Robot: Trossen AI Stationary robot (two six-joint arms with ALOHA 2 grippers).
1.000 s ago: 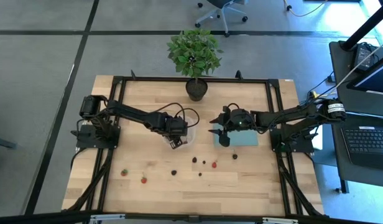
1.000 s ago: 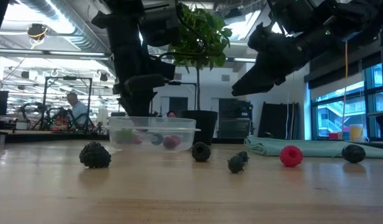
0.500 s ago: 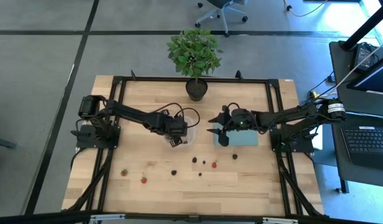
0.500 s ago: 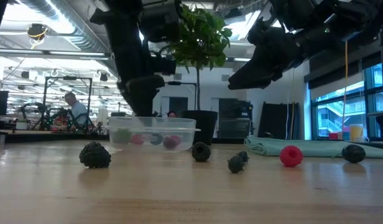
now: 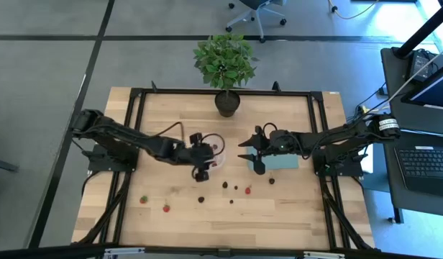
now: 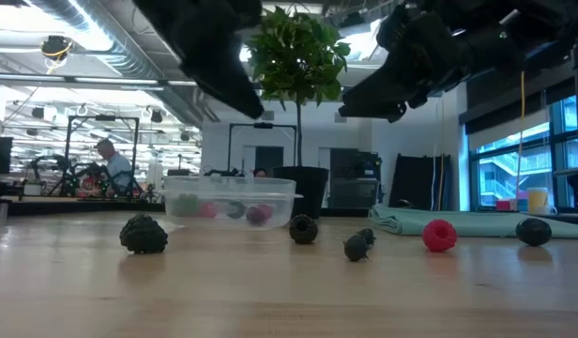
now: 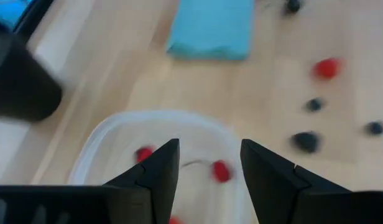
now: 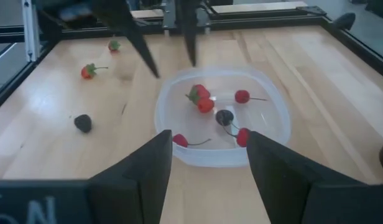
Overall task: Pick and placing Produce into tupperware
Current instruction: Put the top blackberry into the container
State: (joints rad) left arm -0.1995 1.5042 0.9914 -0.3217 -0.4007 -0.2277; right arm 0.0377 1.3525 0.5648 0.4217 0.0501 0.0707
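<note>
High view: both claws, left (image 5: 201, 170) and right (image 5: 250, 153), part open and empty, left over tupperware, right beside it (image 5: 216, 153)

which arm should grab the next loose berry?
Left, probably. The left gripper is part open, empty, above the tupperware, with the nearest loose blackberry almost directly in front of it. The right gripper is also open, but over the teal sheet, farther from that berry.

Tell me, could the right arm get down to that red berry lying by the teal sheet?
Probably yes. The right gripper hangs open well above the table, the red berry lies bare on the wood nearby, and only small dark berries sit around it.
</note>
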